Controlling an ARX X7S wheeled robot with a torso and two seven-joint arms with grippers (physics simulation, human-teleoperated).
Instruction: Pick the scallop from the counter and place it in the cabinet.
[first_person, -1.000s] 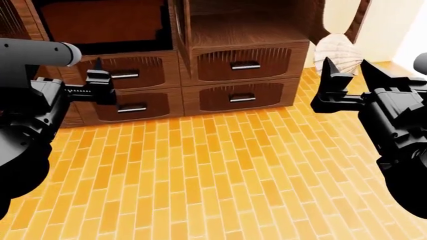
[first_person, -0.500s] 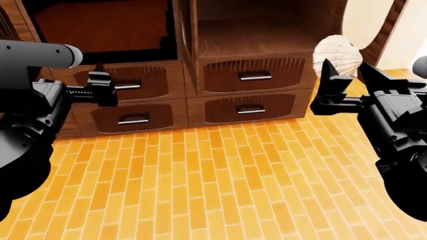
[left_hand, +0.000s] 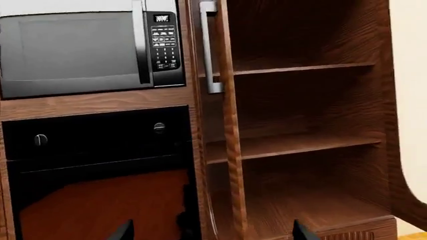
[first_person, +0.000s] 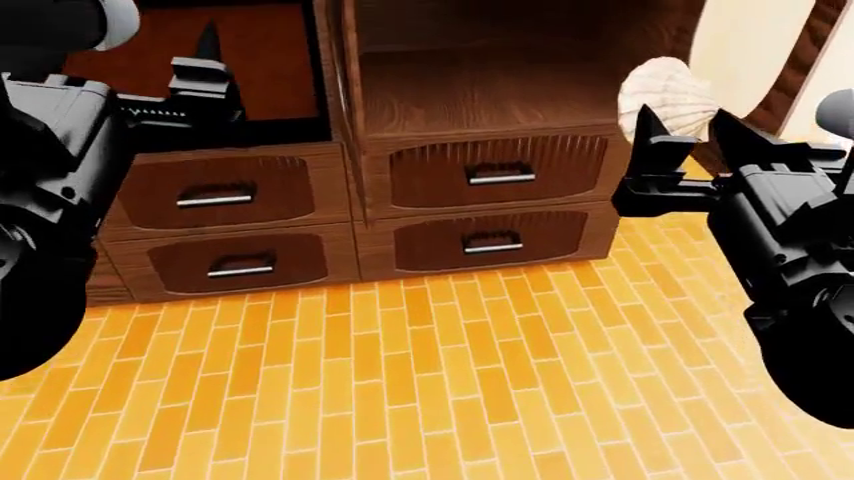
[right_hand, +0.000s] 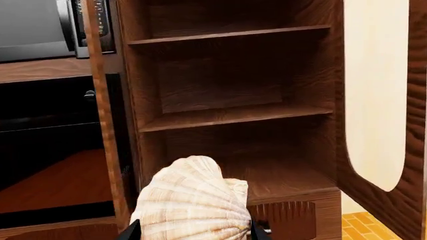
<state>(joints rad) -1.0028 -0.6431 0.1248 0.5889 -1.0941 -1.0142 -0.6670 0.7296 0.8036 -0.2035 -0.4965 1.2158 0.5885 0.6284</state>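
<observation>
My right gripper (first_person: 687, 135) is shut on the scallop (first_person: 665, 93), a cream, ribbed fan shell that sticks up between its fingers. In the right wrist view the scallop (right_hand: 192, 202) fills the space between the fingertips, in front of the open cabinet (right_hand: 233, 115) with its plank shelves. The cabinet (first_person: 494, 90) stands ahead in the head view, its lowest shelf just left of the shell and drawers below. My left gripper (first_person: 200, 75) is open and empty, at the left in front of a dark oven bay; its fingertips (left_hand: 123, 232) stand far apart. The counter is out of view.
A microwave (left_hand: 80, 47) sits above a black oven (left_hand: 100, 150), left of the cabinet's open door (left_hand: 227, 125). Drawers with metal bar handles (first_person: 501, 175) lie under the shelves. An orange brick-pattern floor (first_person: 427, 380) spreads in front. A cream wall (right_hand: 373, 90) is at the right.
The view has moved nearer the cabinet and its lowest shelf shows more fully. The left gripper has risen. The right gripper still holds the scallop, now beside the shelf opening.
</observation>
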